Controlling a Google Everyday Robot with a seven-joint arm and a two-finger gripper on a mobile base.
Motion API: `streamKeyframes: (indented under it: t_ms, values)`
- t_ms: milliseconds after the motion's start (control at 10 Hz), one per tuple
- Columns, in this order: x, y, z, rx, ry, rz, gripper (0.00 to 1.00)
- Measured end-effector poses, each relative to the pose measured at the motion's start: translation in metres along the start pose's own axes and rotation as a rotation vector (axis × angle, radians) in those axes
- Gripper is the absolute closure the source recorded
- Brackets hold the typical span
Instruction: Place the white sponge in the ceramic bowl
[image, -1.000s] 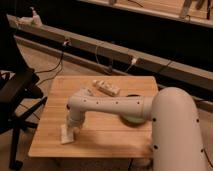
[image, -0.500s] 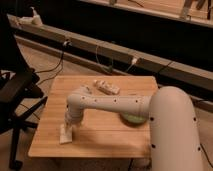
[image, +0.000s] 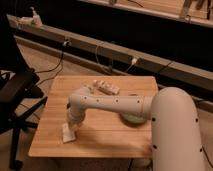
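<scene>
Arm (image: 110, 104) barely shifted | gripper (image: 69, 132) low at table (image: 102, 137) front-left | grip unclear | ceramic bowl (image: 131, 119) behind arm

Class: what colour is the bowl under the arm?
Pale green bowl, camera view; the gripper is low over the table, front-left.

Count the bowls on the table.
1: the ceramic bowl, right of centre, partly behind the arm. The claw is front-left, at the white sponge. Others may be hidden.
</scene>
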Motion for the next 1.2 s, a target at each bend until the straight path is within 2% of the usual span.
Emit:
streamKeyframes:
  t_ms: [300, 500, 900, 1000, 1200]
  values:
    - [-0.002, 0.000, -0.003, -0.012, 0.009, 0.001, 0.99]
    - [-0.004, -0.005, -0.016, -0.020, 0.044, -0.007, 1.00]
    - [-0.002, -0.034, -0.077, -0.054, 0.138, -0.060, 1.00]
    - [0.002, -0.037, -0.093, -0.058, 0.167, -0.064, 1.00]
    - [0.012, -0.029, -0.123, -0.042, 0.220, -0.052, 1.00]
